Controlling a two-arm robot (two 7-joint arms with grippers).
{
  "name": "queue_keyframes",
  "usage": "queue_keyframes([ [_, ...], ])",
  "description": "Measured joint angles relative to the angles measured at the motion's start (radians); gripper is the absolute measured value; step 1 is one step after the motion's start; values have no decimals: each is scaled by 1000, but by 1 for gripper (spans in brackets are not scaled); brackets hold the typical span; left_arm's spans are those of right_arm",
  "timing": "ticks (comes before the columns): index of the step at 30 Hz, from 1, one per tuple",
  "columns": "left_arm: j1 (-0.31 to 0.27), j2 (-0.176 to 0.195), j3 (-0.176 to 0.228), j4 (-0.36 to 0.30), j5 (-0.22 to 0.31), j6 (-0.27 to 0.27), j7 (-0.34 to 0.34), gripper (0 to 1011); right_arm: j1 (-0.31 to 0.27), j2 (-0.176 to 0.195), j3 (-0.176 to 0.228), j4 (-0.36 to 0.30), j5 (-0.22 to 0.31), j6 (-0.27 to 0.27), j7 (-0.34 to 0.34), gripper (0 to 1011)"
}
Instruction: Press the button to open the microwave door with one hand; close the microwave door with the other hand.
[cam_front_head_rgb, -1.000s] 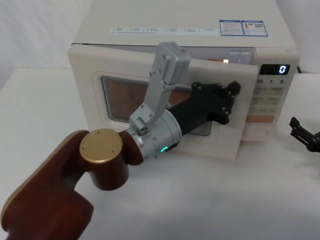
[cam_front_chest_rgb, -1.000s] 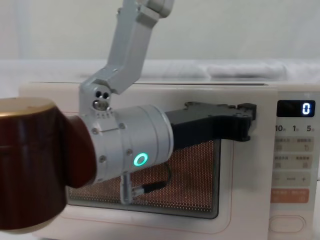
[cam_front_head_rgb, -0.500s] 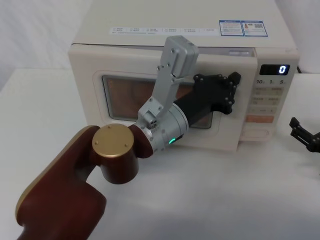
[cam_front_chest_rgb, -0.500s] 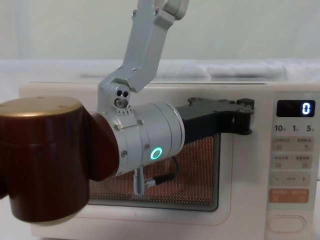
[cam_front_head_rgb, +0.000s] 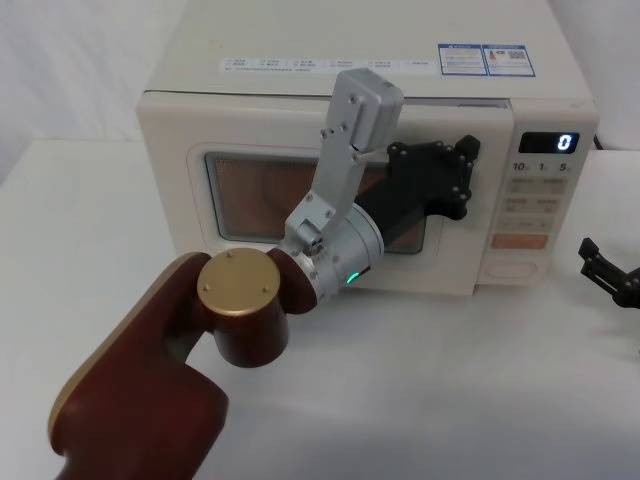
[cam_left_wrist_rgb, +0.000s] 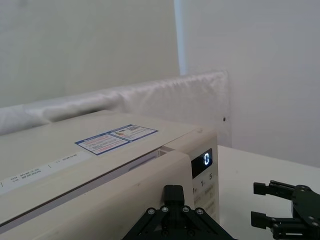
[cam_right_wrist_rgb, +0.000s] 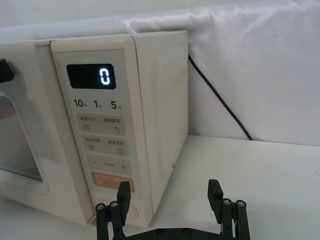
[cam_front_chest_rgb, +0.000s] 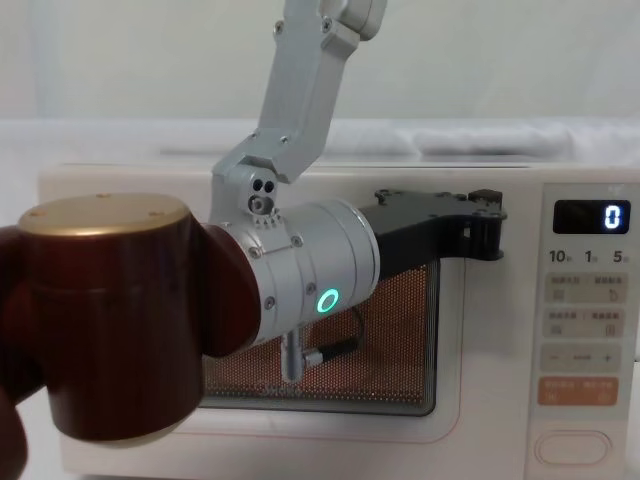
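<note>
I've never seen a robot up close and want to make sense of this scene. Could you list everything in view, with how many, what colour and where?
Boxy cream microwave oven: one, cream, on the white table, facing the robot.
Wide cream microwave door with dark glass window: one, cream and dark, front of the oven, looks closed or nearly so.
Large cream rounded-oblong button: one, cream, bottom of the control panel.
Orange rectangular key: one, orange, just above the button.
Black display showing 0: one, top of the panel.
Black power cable: one, behind the oven.
White table: one.
Left end effector: one, black, against the door's right edge.
Right end effector: one, black, open, beside the oven's right side.
</note>
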Motion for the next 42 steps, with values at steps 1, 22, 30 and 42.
queue_keyframes([
  [1,0,-2,-1,1,1,0,0,0,0,0,0,0,0,0,0,1002],
  [22,-9,-45,-25,37,34,-10,10,0,0,0,0,0,0,0,0,1002],
  [30,-11,-55,-35,45,44,-15,17,0,0,0,0,0,0,0,0,1002],
  [42,-13,-67,-42,53,48,-12,14,0,0,0,0,0,0,0,0,1002],
])
